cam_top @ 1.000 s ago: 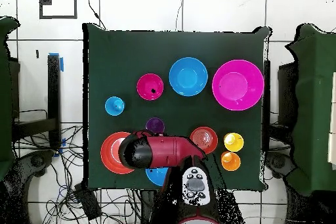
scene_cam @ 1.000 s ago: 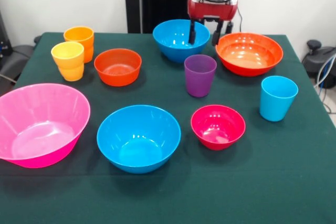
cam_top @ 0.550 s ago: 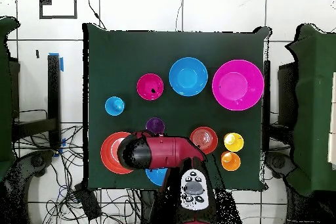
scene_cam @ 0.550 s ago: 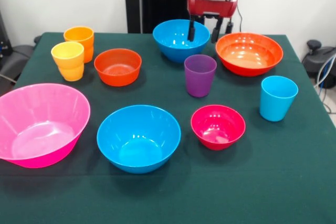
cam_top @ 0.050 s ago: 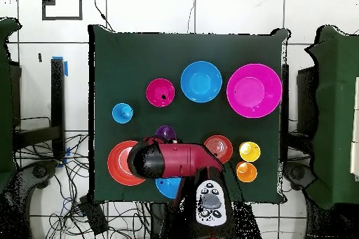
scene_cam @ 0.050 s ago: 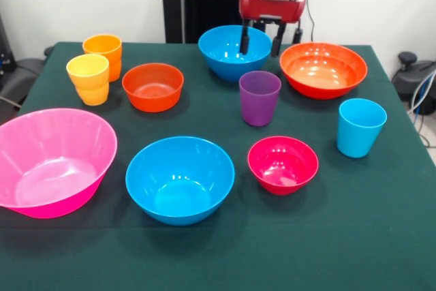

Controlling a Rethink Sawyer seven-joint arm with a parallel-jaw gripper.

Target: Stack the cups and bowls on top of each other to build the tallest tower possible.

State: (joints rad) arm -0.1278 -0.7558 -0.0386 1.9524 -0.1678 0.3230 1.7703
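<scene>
Front view shows my gripper [scene_cam @ 0.050 s ago: 258, 41] with jaws released and empty in front of the far blue plastic bowl [scene_cam @ 0.050 s ago: 234, 50], so I'd centre over the smooth purple plastic tumbler [scene_cam @ 0.050 s ago: 259, 97] just nearer, then descend straddling its rim.

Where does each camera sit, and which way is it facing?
Front view: across the table from the robot, looking at the green-clothed table; shows the red-and-black end effector, open above the purple plastic tumbler.
Overhead view: above the table, looking straight down; shows the red arm.
Shared: the smooth purple plastic tumbler and huge pink plastic bowl, turned half round between views.
</scene>
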